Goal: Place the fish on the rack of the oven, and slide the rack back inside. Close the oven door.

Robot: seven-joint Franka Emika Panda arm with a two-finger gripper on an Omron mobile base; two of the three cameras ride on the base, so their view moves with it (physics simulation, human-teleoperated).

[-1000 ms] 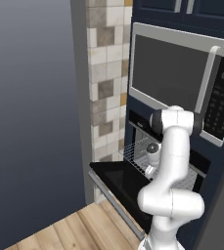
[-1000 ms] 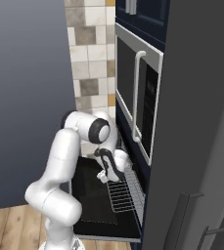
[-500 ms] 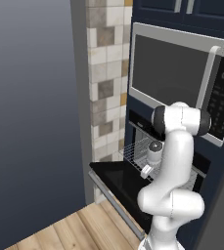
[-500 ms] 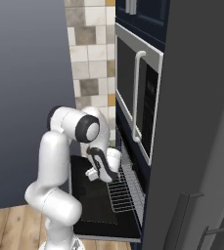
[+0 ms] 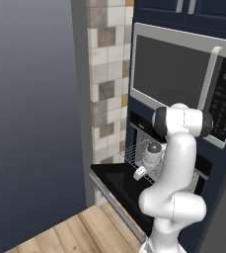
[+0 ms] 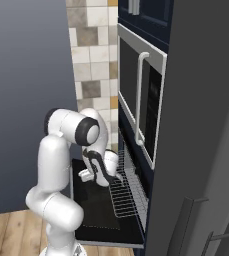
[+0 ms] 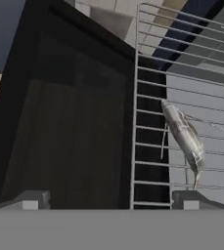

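A: Door first: the oven door (image 7: 69, 122) lies folded down at the left, black glass under the gripper (image 7: 108, 200), whose fingers stand spread wide with nothing between them.

B: And the fish (image 7: 184, 136)?

A: Lying on the rack (image 7: 152, 97), near its front edge, free of the fingers. The rack looks pulled out over the door.

B: So push it in?

A: I'd press flat against the front wire, square to the oven (image 5: 134, 133), clear of the fish. The silver-framed microwave (image 5: 178, 74) overhangs; keep the arm low.
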